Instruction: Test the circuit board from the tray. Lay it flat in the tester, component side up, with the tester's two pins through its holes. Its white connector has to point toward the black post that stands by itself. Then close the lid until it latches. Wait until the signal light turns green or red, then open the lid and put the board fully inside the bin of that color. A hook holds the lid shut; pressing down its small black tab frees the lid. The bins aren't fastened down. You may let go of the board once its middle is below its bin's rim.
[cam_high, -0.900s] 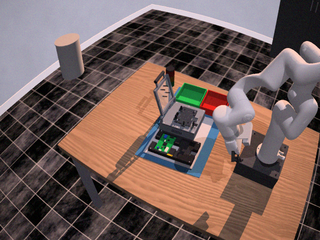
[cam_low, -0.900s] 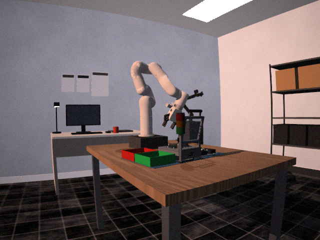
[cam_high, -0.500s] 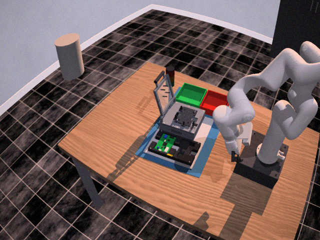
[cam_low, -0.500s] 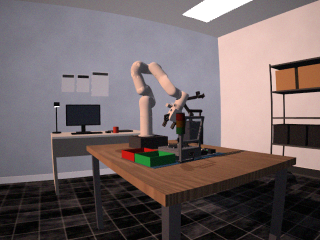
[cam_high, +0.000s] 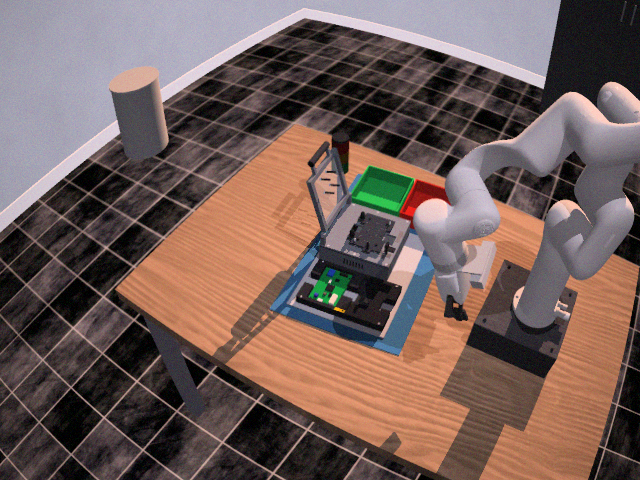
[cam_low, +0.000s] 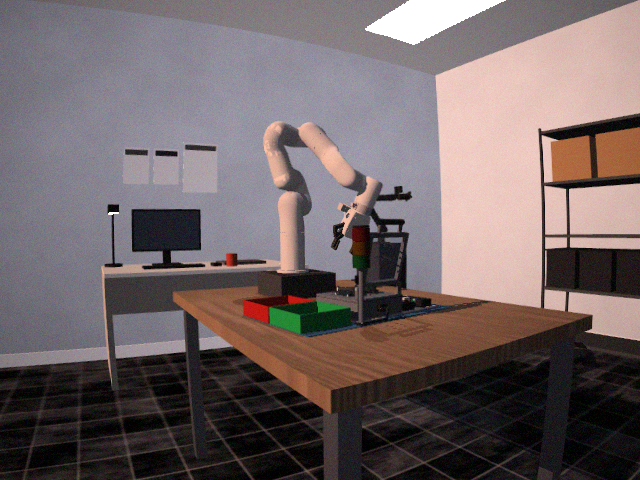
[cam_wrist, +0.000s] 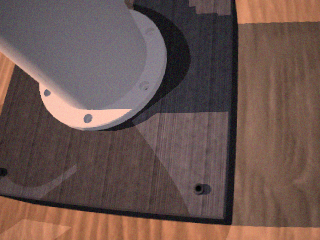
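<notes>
The green circuit board (cam_high: 330, 285) lies in the left part of the black tray (cam_high: 369, 304), with a whitish part near its front edge. The grey tester (cam_high: 341, 251) (cam_low: 385, 305) stands behind the tray, its bed without a board and its lid (cam_high: 315, 204) (cam_low: 404, 258) standing open. The signal light (cam_high: 340, 149) (cam_low: 360, 248) shows no lit colour. The green bin (cam_high: 382, 190) (cam_low: 325, 317) and the red bin (cam_high: 423, 193) (cam_low: 256, 310) are behind the tester. My gripper (cam_high: 455, 312) (cam_low: 336, 237) is open and empty, above the table between the tray and the robot's base. The lone black post cannot be told surely.
The robot's dark base plate (cam_high: 496, 330) (cam_wrist: 150, 190) is close beside the gripper and fills much of the wrist view. A blue mat (cam_high: 390, 345) lies under the tray and tester. The raised lid stands tall at the tester's left side, with the signal light beyond it at the back left.
</notes>
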